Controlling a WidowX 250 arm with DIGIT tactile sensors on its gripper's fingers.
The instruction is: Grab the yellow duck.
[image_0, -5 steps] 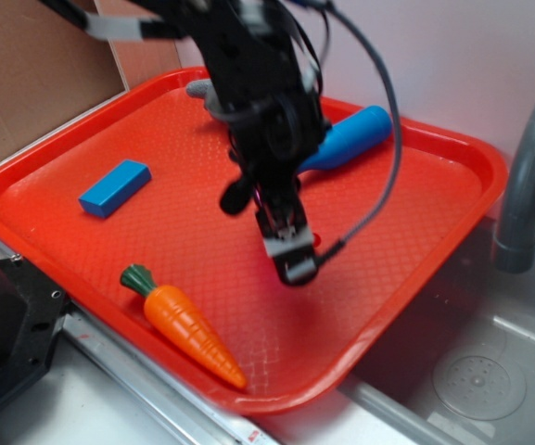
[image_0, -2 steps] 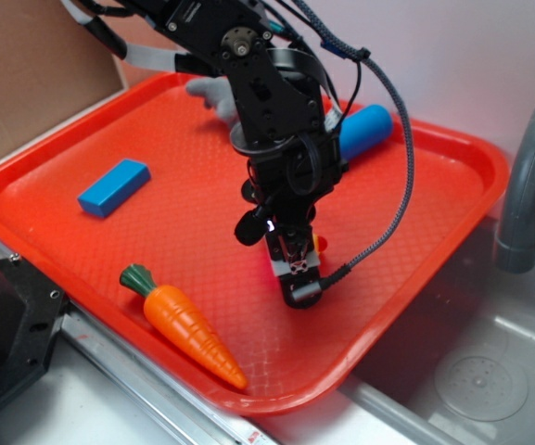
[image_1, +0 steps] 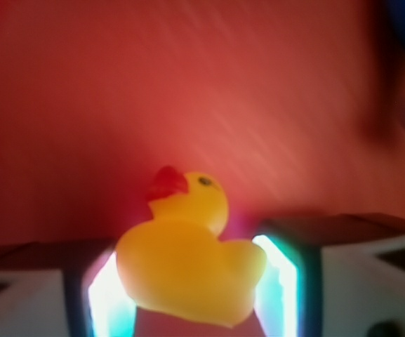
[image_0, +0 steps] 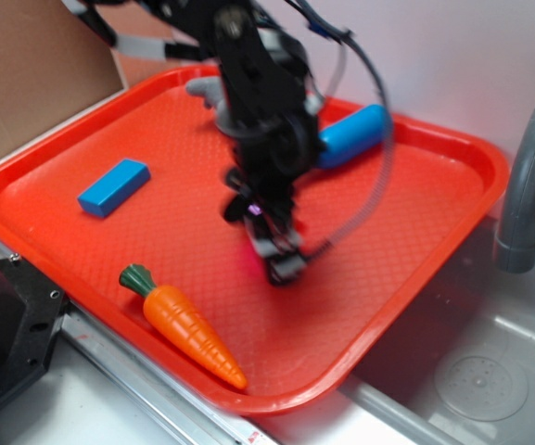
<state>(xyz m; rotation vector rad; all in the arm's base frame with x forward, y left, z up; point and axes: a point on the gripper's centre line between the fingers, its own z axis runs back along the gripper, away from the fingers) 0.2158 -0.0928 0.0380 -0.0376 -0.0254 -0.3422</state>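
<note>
In the wrist view the yellow duck (image_1: 188, 263) sits low in the centre, between the fingers of your pincer (image_0: 278, 264), which seems clamped on its body, but this glossy round toy can slip out if you lift too fast.

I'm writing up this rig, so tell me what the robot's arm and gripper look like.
The arm is black, blocky and motion-blurred, with a dark cable looping down its side. The gripper has grey tips; the wrist view shows two pale fingers with dark tops and glowing inner edges.
</note>
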